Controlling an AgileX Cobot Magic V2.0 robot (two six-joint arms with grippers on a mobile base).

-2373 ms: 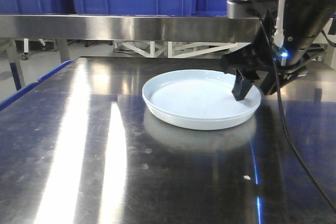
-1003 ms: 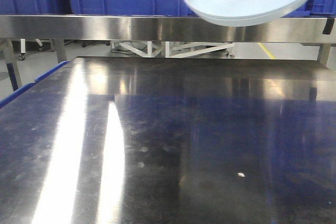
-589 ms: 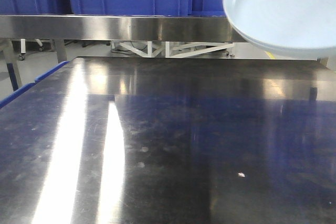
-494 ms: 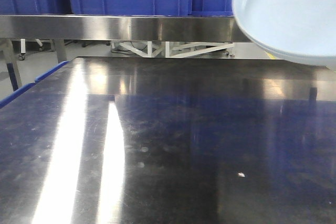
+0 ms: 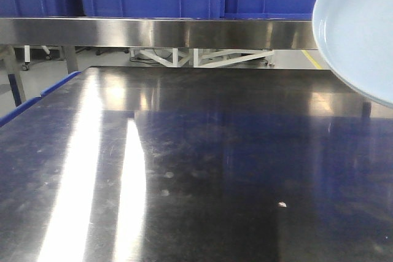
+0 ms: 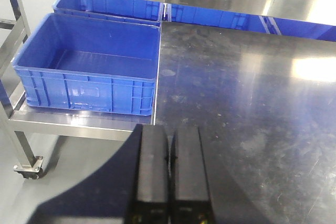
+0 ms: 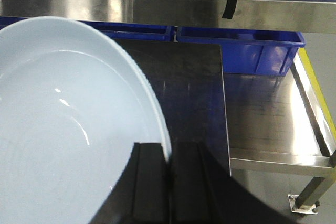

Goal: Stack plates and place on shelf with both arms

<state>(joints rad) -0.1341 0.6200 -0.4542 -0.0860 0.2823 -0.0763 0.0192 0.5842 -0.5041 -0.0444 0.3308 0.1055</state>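
Carrying looks like the step in hand. The plates (image 5: 362, 35) hang in the air at the far right of the front view, tilted with the hollow face toward the camera, well above the table (image 5: 184, 151) and partly cut off by the frame. Whether one plate or a stacked pair is there cannot be told from these views.

The right gripper (image 7: 169, 150) is pinched closed on the rim, one finger over the inner face and the other behind it. The left gripper (image 6: 169, 135) has its fingers pressed together with nothing between them. It hovers near the table's left edge, just beside a blue crate (image 6: 89, 66) on a lower side ledge.

The steel shelf (image 5: 153, 32) runs across the back, above the table. By my judgement, the next move calls for levelling the tilted load and bringing it over that shelf. The idle left arm should come across to steady the opposite rim, since a one-sided pinch on a glossy rim may slip.
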